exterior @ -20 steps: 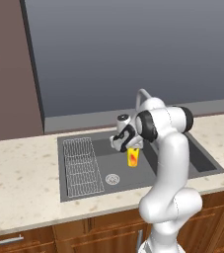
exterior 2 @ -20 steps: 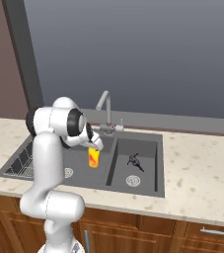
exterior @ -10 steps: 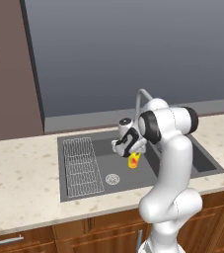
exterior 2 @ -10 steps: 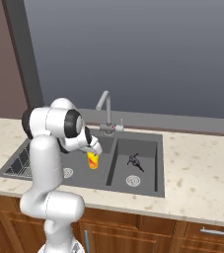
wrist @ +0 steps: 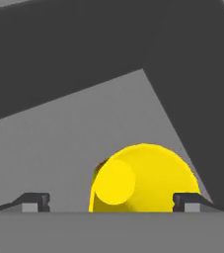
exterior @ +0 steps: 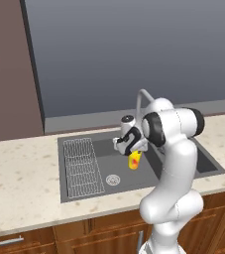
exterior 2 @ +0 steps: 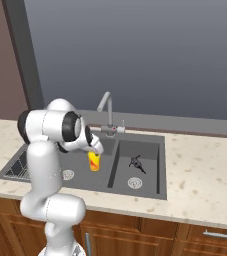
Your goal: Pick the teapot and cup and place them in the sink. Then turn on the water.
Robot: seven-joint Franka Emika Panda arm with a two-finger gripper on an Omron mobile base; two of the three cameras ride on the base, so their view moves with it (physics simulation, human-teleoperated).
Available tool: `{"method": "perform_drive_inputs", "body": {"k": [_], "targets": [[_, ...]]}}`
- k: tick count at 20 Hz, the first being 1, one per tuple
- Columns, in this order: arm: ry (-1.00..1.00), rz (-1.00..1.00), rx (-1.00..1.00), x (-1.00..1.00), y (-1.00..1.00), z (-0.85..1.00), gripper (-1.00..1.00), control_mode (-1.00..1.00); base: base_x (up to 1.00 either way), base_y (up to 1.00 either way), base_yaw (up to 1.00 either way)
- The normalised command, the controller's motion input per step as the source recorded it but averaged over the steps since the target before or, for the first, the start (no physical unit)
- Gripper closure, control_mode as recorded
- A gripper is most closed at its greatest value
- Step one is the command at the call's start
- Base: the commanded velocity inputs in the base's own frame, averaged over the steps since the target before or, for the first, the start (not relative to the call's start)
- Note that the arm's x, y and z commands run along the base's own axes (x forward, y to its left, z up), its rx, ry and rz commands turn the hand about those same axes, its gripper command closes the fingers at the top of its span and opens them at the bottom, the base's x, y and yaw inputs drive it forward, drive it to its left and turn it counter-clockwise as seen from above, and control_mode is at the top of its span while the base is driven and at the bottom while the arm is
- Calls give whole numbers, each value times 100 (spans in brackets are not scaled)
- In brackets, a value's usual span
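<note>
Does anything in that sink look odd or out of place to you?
Yes: the cup hangs tilted above the sink's left basin, between wide-open fingers. A small dark thing, seemingly the teapot, lies in the right basin.

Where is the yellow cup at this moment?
The cup is in the left basin of the sink, just below the gripper, near the divider. In the hand view it lies between the spread fingertips.

Yellow cup (wrist: 145, 180) between the wide-apart pincer (wrist: 111, 201) tips, over grey sink (wrist: 74, 143).
</note>
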Motion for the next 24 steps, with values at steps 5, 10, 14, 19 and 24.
{"method": "perform_drive_inputs", "body": {"k": [5,10,14,19,24], "targets": [[0,0,0,0,0,46,-100,-100,0,0,0],[0,0,0,-10,1,47,-100,-100,0,0,0],[-3,0,0,-41,11,38,-100,-100,0,0,0],[-3,0,0,-65,8,45,-100,-100,0,0,0],[-9,1,0,-96,0,55,-100,-100,0,0,0]]}}
